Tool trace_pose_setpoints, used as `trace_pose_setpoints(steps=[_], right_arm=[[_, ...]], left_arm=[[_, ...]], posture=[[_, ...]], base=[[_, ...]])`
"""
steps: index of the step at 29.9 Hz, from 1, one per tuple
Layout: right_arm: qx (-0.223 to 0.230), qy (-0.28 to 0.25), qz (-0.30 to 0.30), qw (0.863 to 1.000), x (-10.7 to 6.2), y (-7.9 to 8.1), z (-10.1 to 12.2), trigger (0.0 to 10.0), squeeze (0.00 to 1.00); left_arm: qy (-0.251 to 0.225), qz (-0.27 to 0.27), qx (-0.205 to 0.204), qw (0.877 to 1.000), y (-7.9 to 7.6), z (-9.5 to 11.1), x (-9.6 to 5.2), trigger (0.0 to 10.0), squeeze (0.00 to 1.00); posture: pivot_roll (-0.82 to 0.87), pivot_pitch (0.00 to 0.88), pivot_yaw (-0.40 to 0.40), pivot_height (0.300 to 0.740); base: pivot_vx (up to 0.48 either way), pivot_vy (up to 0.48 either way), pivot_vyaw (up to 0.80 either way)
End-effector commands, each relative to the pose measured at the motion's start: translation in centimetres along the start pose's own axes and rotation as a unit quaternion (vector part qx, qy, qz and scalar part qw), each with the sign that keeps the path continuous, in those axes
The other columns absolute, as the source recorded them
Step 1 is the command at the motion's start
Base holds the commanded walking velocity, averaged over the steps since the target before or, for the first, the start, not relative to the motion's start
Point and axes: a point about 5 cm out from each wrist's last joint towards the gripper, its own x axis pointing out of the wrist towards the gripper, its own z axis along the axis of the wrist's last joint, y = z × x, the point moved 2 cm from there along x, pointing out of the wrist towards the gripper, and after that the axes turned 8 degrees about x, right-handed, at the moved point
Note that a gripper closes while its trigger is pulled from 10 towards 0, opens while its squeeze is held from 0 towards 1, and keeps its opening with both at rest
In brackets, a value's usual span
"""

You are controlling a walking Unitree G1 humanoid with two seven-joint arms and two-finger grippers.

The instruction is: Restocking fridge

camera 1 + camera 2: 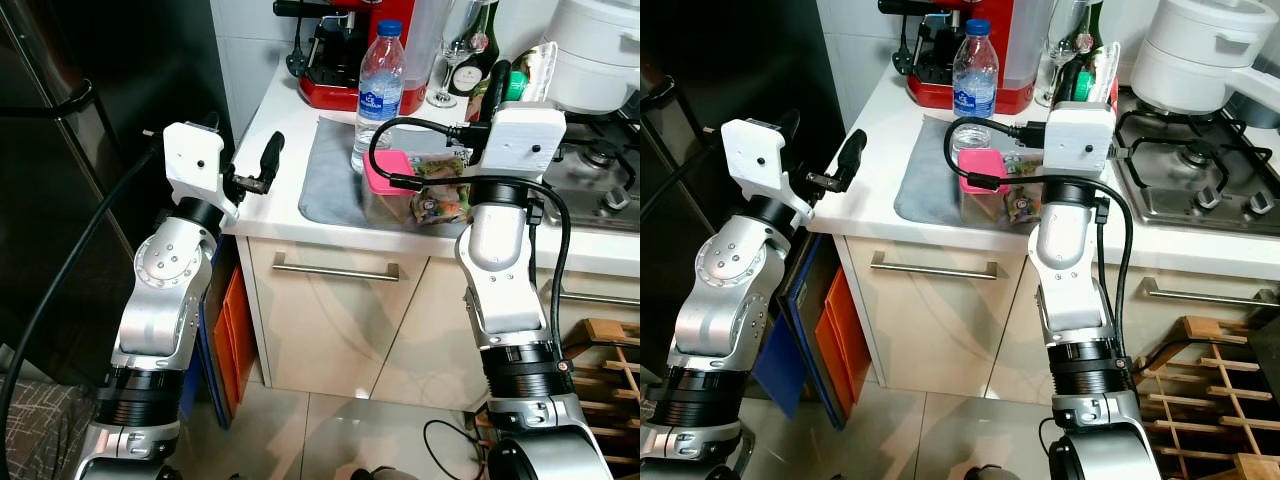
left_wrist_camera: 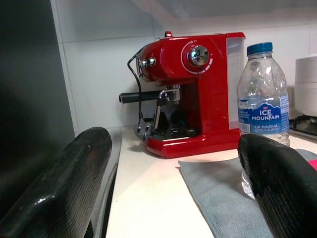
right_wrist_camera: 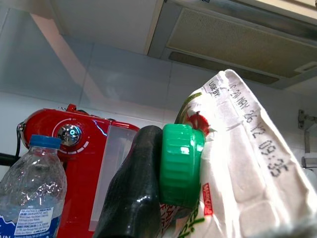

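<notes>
My right gripper (image 1: 512, 82) is raised over the counter (image 1: 270, 120) and shut on a white carton (image 3: 237, 163). One black finger (image 3: 133, 198) presses beside the carton's green screw cap (image 3: 181, 163). A clear water bottle (image 1: 380, 90) with a blue cap stands on a grey cloth (image 1: 330, 180). Next to it sits a pink-lidded container (image 1: 388, 172) with a printed food packet (image 1: 440, 195) against it. My left gripper (image 2: 178, 198) hovers open at the counter's left edge, pointing at the red coffee machine, with nothing between its fingers. The dark fridge (image 1: 60, 150) stands to my left.
A red coffee machine (image 1: 340, 60) stands at the back of the counter, with a wine glass (image 1: 455, 60) beside it. A white pot (image 1: 600, 50) sits on the gas hob (image 1: 600, 170) to the right. Below are a drawer handle (image 1: 335, 270) and a wooden rack (image 1: 610, 380).
</notes>
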Motion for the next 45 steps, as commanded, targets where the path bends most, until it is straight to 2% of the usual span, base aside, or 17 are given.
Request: trace_pose_setpoints(steps=[1,20,23,45], right_arm=[[0.006,-0.006,-0.002,1.0,0.3,0.0,0.2,0.0,0.0],[0.008,0.009,-0.003,1.0,0.1,0.0,-0.4,0.0,0.0],[0.006,0.013,-0.001,1.0,0.0,0.1,-0.6,0.0,0.0],[0.01,0.032,0.02,0.999,-0.4,0.7,-1.7,0.0,0.0]], left_arm=[[0.001,0.001,0.003,1.0,0.0,-0.1,-0.1,10.0,0.0],[-0.008,-0.009,0.0,1.0,-0.3,0.1,-0.2,10.0,0.0],[-0.014,-0.009,-0.011,1.0,-0.4,0.3,0.0,10.0,0.0],[-0.019,-0.017,-0.002,1.0,-0.7,0.4,-0.1,10.0,0.0]], posture=[[-0.01,0.0,-0.025,0.74],[-0.01,0.0,-0.033,0.74],[-0.01,0.0,-0.033,0.74],[-0.01,0.0,-0.041,0.74]], base=[[0.0,0.0,0.0],[-0.076,0.0,0.0],[-0.281,0.0,0.0],[-0.308,0.0,0.0]])
